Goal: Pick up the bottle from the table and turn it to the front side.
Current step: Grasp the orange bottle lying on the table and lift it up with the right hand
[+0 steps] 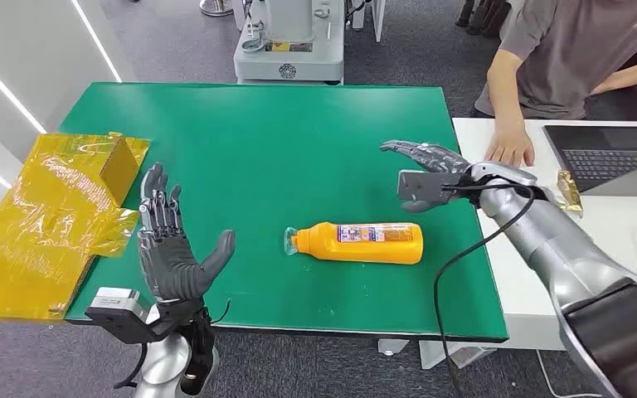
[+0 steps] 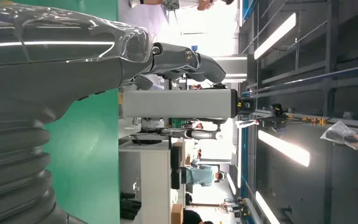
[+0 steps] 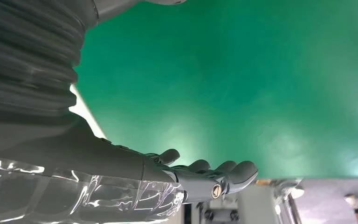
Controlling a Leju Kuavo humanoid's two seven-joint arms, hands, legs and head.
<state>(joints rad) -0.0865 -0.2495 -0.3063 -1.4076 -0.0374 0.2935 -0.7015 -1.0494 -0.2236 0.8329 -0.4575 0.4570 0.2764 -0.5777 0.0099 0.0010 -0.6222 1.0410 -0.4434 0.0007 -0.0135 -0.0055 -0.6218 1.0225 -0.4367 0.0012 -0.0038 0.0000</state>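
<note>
The orange bottle point(image 1: 361, 242) is laid on its side on the green table point(image 1: 299, 133), cap end pointed toward the robot's left, label partly turned up. It is placed near the front right part of the mat, likely so that either hand can get to it. No contact with any hand is seen.

The right hand point(image 1: 425, 172) is held above the table, fingers spread and stretched out, nothing gripped. It is kept just beyond the bottle, farther from the robot and a little to the right of its base end, so a drop down and back toward the body would be needed for a grasp. In the right wrist view the fingers point(image 3: 214, 170) are seen extended over bare green mat.

The left hand point(image 1: 170, 249) is raised upright near the front left edge, palm turned forward, fingers apart, empty. It is kept well apart from the bottle, on the cap side, probably as a ready pose for receiving or steadying during the turn.

Yellow wrapping point(image 1: 41, 215) is left at the table's left side. A person's hand point(image 1: 510, 148) is rested on the adjoining white desk point(image 1: 539, 290) beside a laptop point(image 1: 614, 153).
</note>
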